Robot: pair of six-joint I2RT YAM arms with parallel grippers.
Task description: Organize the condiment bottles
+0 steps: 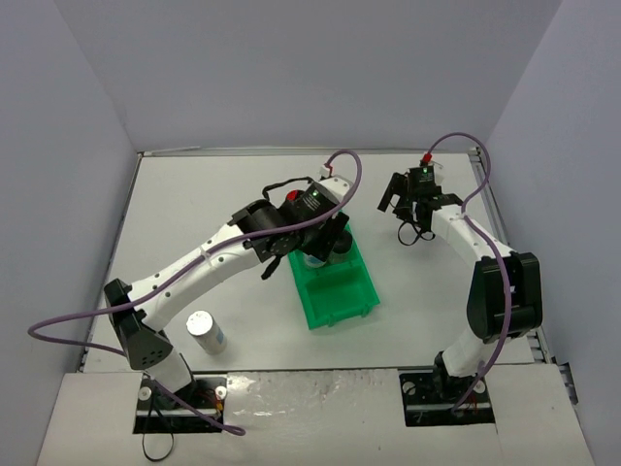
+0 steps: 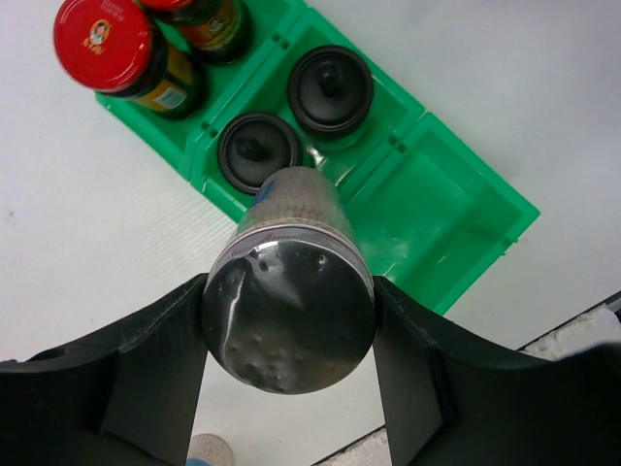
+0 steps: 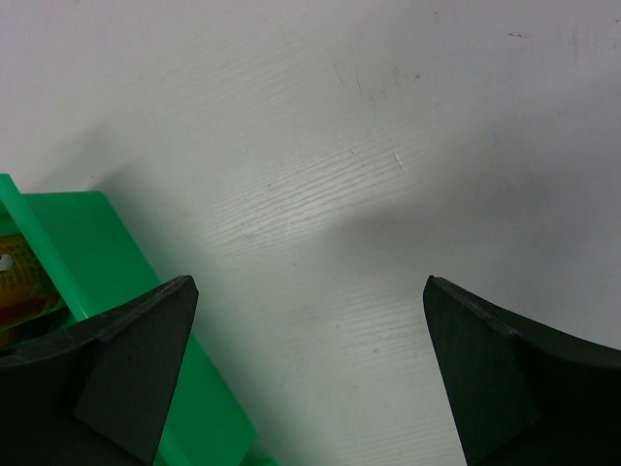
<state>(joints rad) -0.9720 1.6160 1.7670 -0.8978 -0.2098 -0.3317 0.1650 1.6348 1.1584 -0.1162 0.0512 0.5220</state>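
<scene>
A silver-capped bottle [image 2: 291,228] is being gripped by the left hand [image 2: 288,335] above the bin [image 2: 456,223], probably for its unfilled end compartment; the right hand [image 3: 309,301] is being held open beside it.

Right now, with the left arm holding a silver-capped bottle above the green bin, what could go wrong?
1. The held silver-capped bottle points toward the black-capped bottles, not the empty end compartment; lowered here, it may knock them.
2. The left fingers grip only its sides, so it might slip or tilt.
</scene>
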